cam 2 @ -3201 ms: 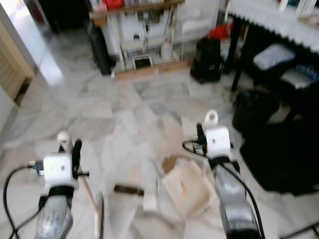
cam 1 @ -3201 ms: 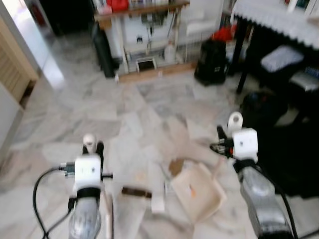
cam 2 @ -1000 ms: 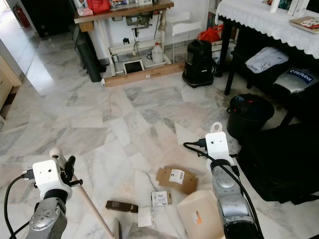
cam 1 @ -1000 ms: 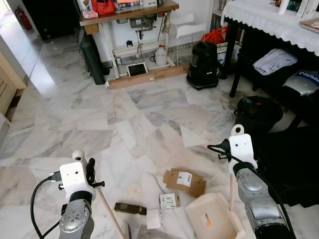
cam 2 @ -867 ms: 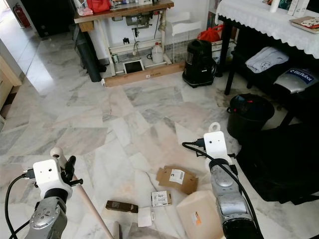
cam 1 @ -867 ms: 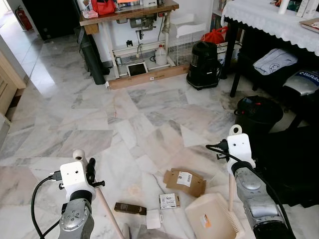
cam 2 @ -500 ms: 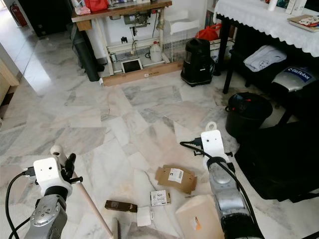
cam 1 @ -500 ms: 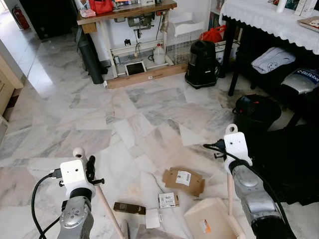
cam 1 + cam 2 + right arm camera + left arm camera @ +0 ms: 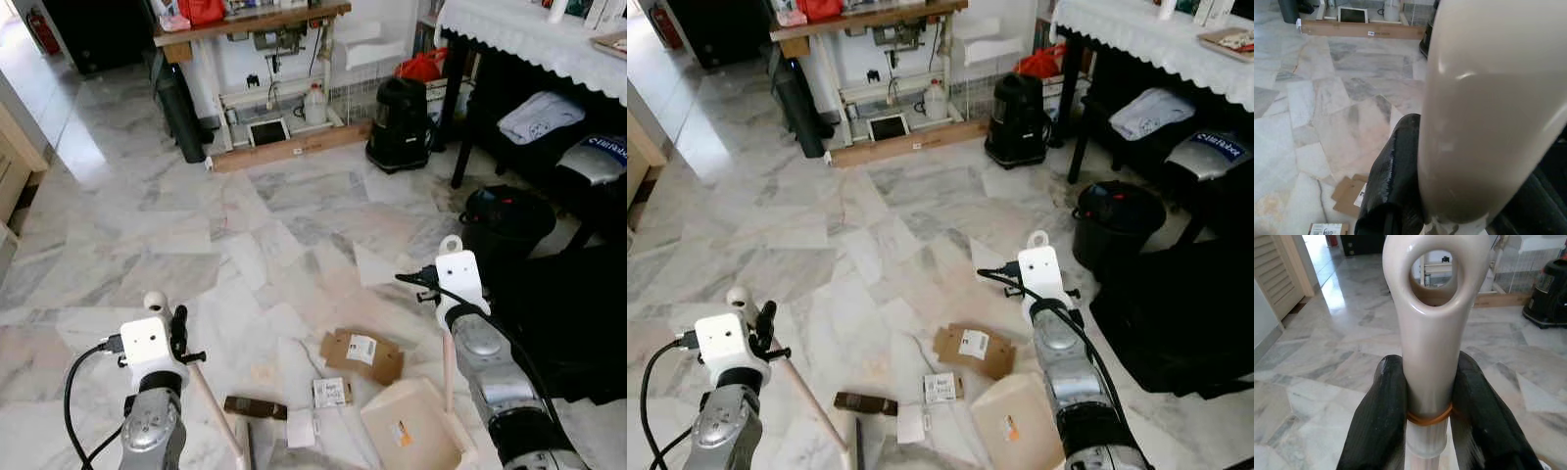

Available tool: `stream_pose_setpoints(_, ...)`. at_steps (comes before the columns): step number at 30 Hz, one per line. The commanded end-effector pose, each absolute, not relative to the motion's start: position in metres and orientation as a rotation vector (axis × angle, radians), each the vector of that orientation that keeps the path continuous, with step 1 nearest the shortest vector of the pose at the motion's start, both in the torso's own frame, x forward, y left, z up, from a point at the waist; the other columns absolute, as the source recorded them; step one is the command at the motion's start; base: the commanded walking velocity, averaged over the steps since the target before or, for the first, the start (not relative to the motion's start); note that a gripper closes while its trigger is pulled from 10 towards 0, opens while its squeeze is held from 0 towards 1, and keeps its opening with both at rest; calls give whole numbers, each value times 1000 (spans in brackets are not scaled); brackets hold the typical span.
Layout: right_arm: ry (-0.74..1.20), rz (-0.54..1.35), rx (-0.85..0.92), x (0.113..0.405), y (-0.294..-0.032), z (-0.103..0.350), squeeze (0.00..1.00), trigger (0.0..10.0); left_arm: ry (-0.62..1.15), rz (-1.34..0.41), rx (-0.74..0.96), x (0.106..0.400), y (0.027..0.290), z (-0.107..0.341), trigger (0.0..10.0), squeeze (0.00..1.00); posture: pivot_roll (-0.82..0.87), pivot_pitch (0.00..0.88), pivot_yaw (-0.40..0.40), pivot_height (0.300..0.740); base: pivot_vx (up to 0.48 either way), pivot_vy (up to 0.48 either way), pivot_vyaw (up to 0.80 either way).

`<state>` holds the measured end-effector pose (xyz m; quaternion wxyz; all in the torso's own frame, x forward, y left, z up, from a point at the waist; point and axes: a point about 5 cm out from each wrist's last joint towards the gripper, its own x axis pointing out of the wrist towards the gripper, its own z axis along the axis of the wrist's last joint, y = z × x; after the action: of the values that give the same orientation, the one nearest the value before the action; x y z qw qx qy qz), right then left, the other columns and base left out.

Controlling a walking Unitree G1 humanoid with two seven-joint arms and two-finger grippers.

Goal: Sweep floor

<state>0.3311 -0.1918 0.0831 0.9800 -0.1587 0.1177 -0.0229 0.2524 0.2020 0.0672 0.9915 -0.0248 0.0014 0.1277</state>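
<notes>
In the left eye view the dustpan (image 9: 411, 436) sits just beside the cardboard (image 9: 361, 354) and the small box (image 9: 330, 393); I fear a wide stroke scatters them past it, and the broom head is cut off. In the left wrist view my left gripper (image 9: 1427, 404) clamps the broom handle (image 9: 1429, 323). In the right wrist view my right gripper (image 9: 1449, 196) holds the dustpan handle (image 9: 1488, 112), one finger hidden.

My broom (image 9: 217, 416) runs off the bottom edge, so its bristles are cut from sight. The dustpan (image 9: 416, 438) is clipped there too. The labels on the flat cardboard (image 9: 361, 354) and small packet (image 9: 329, 394) are too small to read.
</notes>
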Motion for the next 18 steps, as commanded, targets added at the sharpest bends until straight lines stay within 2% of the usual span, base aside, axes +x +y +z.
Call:
stream_pose_setpoints(1, 216, -43, -324, 337, -189, 88, 0, 10000, -57, 284, -46, 255, 210, 73, 10000, 0, -295, 78, 111, 740, 0, 0, 0)
stream_pose_setpoints(9, 228, -40, -319, 339, -189, 84, 0, 10000, -104, 280, -48, 261, 209, 78, 10000, 0, -295, 90, 114, 740, 0, 0, 0)
stream_pose_setpoints(18, 222, -28, -293, 341, -184, 79, 0, 10000, -1, 213, -90, 265, 199, 58, 10000, 0, -290, 99, 114, 740, 0, 0, 0)
